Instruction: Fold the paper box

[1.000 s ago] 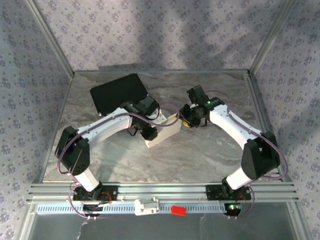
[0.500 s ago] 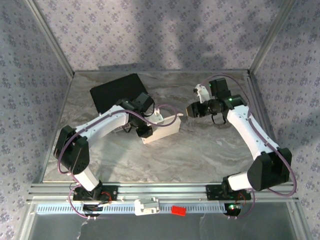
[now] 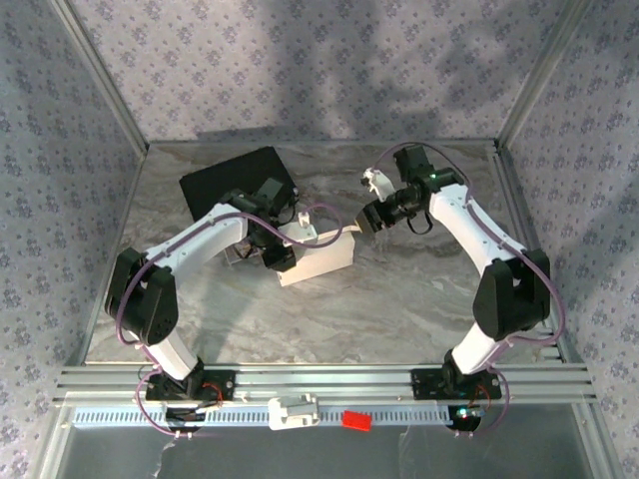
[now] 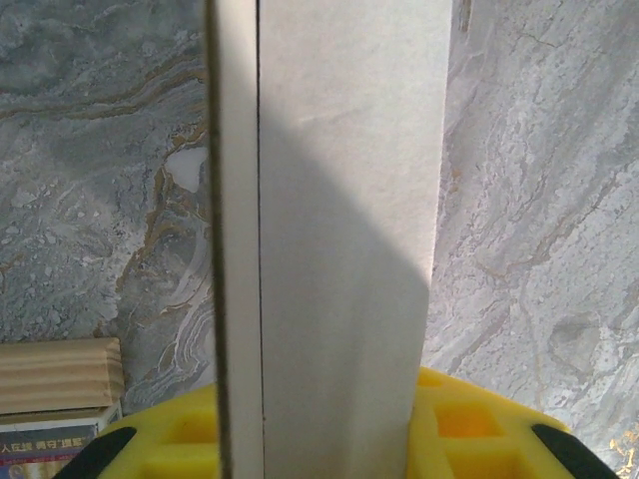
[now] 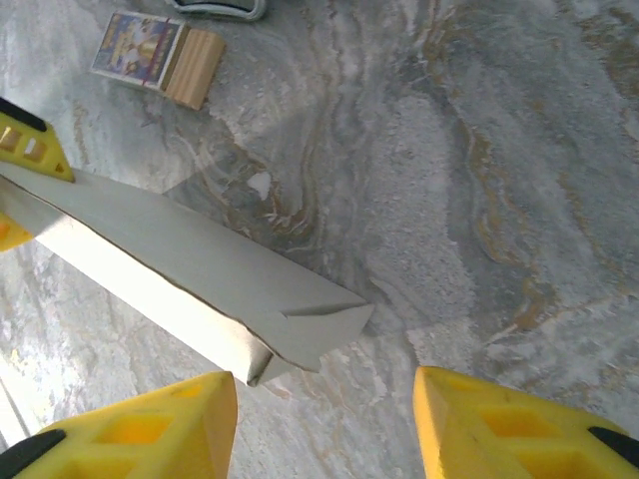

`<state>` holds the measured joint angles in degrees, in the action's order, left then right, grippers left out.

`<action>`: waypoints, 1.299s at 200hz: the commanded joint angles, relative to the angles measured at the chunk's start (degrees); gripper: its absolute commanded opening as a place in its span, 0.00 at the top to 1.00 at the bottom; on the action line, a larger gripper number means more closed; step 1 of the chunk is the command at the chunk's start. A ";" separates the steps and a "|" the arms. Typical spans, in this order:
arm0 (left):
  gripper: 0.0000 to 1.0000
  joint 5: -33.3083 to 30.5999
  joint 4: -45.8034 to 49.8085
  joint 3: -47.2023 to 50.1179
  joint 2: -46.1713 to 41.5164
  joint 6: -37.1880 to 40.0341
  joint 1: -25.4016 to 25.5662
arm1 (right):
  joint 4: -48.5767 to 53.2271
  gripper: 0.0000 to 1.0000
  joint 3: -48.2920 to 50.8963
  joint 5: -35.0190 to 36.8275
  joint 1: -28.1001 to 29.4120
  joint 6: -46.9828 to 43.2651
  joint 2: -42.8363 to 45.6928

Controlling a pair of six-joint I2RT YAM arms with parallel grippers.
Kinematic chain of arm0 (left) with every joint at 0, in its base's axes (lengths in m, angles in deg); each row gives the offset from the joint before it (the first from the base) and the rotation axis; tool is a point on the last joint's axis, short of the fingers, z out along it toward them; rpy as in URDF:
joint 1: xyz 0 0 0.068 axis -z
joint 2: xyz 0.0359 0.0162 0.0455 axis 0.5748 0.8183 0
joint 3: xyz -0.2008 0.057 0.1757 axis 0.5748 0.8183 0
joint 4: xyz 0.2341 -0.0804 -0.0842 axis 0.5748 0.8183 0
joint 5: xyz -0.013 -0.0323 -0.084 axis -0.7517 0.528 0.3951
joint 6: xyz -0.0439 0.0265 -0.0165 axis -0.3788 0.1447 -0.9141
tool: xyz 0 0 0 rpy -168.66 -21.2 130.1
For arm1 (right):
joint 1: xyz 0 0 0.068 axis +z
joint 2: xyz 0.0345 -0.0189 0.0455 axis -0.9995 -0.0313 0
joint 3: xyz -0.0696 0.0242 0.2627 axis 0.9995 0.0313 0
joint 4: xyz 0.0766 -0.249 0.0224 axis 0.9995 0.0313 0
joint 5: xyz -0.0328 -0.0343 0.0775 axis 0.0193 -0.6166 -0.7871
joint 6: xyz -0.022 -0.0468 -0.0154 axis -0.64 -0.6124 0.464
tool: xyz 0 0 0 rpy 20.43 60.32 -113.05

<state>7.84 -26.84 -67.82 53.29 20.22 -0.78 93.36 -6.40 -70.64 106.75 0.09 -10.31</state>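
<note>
Paper box [image 3: 318,257] sat near the middle of the marble table [image 3: 399,309], just in front of the black case [image 3: 235,182]; its long axis ran slantwise in the top view, from near-left to far-right; the free end, creased at its tip, pointed toward the right gripper [image 3: 367,218]. The left gripper [image 3: 280,249] was clamped on the near-left end; in the left wrist view the paper box [image 4: 339,249] stretched straight away from between the yellow pads [image 4: 469,429]. The right gripper [image 5: 321,384] had its jaws apart with nothing between them; the box tip [image 5: 319,329] lay just ahead of them, apart from both. A second before, the right gripper had been at that tip; half a second before, it had drawn off to the right; it had since come back close, jaws wider; the box and left gripper had shifted slightly toward the case.
</note>
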 commanded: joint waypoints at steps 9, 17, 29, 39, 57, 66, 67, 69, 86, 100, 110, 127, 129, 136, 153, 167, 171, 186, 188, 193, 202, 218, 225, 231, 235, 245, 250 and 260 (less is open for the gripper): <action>0.83 0.35 2.86 0.50 2.12 2.08 -0.73 | 3.30 0.48 -2.20 -1.75 0.43 -3.00 -2.29; 0.83 0.23 2.69 0.59 2.16 1.97 -0.83 | 3.35 0.48 -2.64 -2.20 0.43 -2.99 -2.65; 0.82 0.42 2.65 0.84 1.94 1.86 -0.83 | 3.71 0.50 -3.42 -2.92 0.74 -2.80 -3.13; 0.82 0.63 2.51 1.11 1.77 1.78 -0.83 | 3.95 0.50 -3.59 -3.81 1.07 -2.87 -3.33; 0.82 0.54 2.29 1.47 1.50 1.95 -0.88 | 4.22 0.51 -3.16 -3.84 1.83 -4.14 -3.39; 0.82 0.48 2.29 1.39 1.51 1.95 -0.88 | 4.19 0.52 -2.93 -3.41 2.03 -4.25 -3.52; 0.82 0.46 2.29 1.39 1.51 1.95 -0.85 | 4.19 0.52 -2.91 -3.34 2.02 -4.29 -3.51; 0.82 0.48 2.34 1.39 1.50 1.95 -0.83 | 4.23 0.52 -2.93 -3.22 2.09 -4.33 -3.61; 0.82 0.54 2.38 1.04 1.81 1.92 -0.83 | 4.11 0.54 -3.30 -2.65 2.09 -4.31 -3.94; 0.82 0.52 2.53 0.78 1.96 1.73 -0.82 | 4.32 0.57 -4.12 -2.31 2.02 -4.21 -4.07; 0.82 0.56 2.57 0.60 2.11 1.77 -0.88 | 4.40 0.62 -4.61 -2.20 2.12 -4.21 -4.15; 0.82 0.50 2.64 0.27 2.29 1.69 -0.82 | 4.58 0.65 -4.82 -2.21 2.37 -4.07 -4.18; 0.82 0.52 2.64 0.25 2.29 1.64 -0.82 | 4.57 0.66 -4.82 -2.19 2.41 -4.14 -4.18; 0.82 0.47 2.64 0.27 2.29 1.60 -0.84 | 4.51 0.68 -4.69 -2.06 2.46 -4.07 -4.25; 0.82 0.47 2.64 0.19 2.38 1.60 -0.82 | 4.49 0.70 -4.25 -1.36 2.68 -3.99 -4.22; 0.82 0.50 2.65 0.13 2.39 1.60 -0.83 | 4.30 0.70 -4.03 -0.41 2.81 -3.99 -4.29; 0.82 0.52 2.65 0.08 2.39 1.48 -0.86 | 4.29 0.70 -4.03 0.19 2.94 -4.02 -4.29; 0.82 0.51 2.69 -0.02 2.55 1.50 -0.82 | 4.17 0.70 -4.10 0.73 3.01 -4.07 -4.38; 0.82 0.52 2.65 -0.06 2.56 1.51 -0.82 | 4.12 0.70 -4.11 0.77 2.99 -4.07 -4.38; 0.82 0.48 2.64 -0.10 2.57 1.42 -0.84 | 4.20 0.70 -4.19 0.77 3.01 -4.03 -4.42; 0.82 0.48 2.64 -0.28 2.68 1.42 -0.84 | 4.36 0.72 -4.37 0.88 3.15 -4.15 -4.53; 0.82 0.36 2.56 -0.35 2.76 1.33 -0.83 | 4.59 0.73 -4.47 0.95 3.42 -4.12 -4.64; 0.82 0.32 2.58 -0.37 2.82 1.33 -0.82 | 4.58 0.73 -4.38 0.95 3.59 -4.08 -4.65; 0.82 0.35 2.56 -0.35 2.83 1.33 -0.82 | 4.56 0.75 -4.30 0.99 3.68 -4.07 -4.58; 0.82 0.32 2.56 -0.44 2.87 1.33 -0.82 | 4.65 0.76 -4.29 1.02 3.70 -3.99 -4.60; 0.82 0.41 2.47 -0.46 2.91 1.25 -0.82 | 4.80 0.77 -4.22 1.10 3.85 -3.76 -4.55; 0.82 0.28 2.47 -0.54 2.91 1.26 -0.86 | 4.78 0.77 -4.23 1.27 3.83 -3.63 -4.59; 0.82 0.19 2.51 -0.55 2.95 1.16 -0.82 | 4.87 0.78 -4.25 1.37 3.88 -3.49 -4.56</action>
<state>8.56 -26.31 -68.56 54.03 20.59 -1.35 96.33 -9.40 -69.90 110.14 -3.28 -14.31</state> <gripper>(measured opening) 0.286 0.226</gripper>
